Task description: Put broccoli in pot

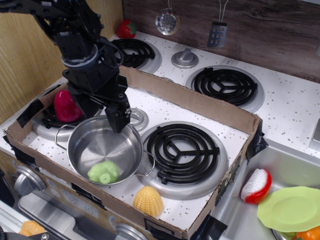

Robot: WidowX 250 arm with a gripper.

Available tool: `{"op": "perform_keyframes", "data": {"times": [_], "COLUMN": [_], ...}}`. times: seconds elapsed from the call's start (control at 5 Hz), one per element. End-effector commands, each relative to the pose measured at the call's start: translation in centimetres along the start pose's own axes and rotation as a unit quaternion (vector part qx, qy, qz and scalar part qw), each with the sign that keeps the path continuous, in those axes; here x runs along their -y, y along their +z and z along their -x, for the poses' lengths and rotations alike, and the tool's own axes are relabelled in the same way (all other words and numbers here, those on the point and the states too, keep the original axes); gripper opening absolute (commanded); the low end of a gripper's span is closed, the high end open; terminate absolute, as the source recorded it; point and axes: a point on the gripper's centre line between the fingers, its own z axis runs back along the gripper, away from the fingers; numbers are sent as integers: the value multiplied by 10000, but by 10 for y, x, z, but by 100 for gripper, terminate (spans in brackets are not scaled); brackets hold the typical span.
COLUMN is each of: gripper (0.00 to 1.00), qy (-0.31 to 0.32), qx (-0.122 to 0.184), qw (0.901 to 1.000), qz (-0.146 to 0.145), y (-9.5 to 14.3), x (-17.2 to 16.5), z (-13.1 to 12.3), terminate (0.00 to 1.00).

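Observation:
The light-green broccoli (103, 172) lies on its side inside the shiny steel pot (85, 146), at the pot's near rim, stalk end toward the camera. The pot sits at the front left of the stove top, inside a low cardboard frame. My black gripper (107, 116) hangs over the pot's far rim, well above and behind the broccoli. Its fingers stand apart with nothing between them.
The cardboard frame (200, 102) walls in the two front burners. A dark red toy (66, 106) lies left of the pot, a yellow corn toy (148, 201) at the front edge. A coil burner (183, 146) is right of the pot. A lime-green plate (292, 208) lies in the sink.

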Motion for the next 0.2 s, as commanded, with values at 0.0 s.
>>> {"op": "perform_keyframes", "data": {"times": [0.0], "gripper": [100], "qy": [-30], "qx": [225], "qw": [9997], "qz": [-91], "y": [9], "x": [-1], "z": [-9], "terminate": [100]}}
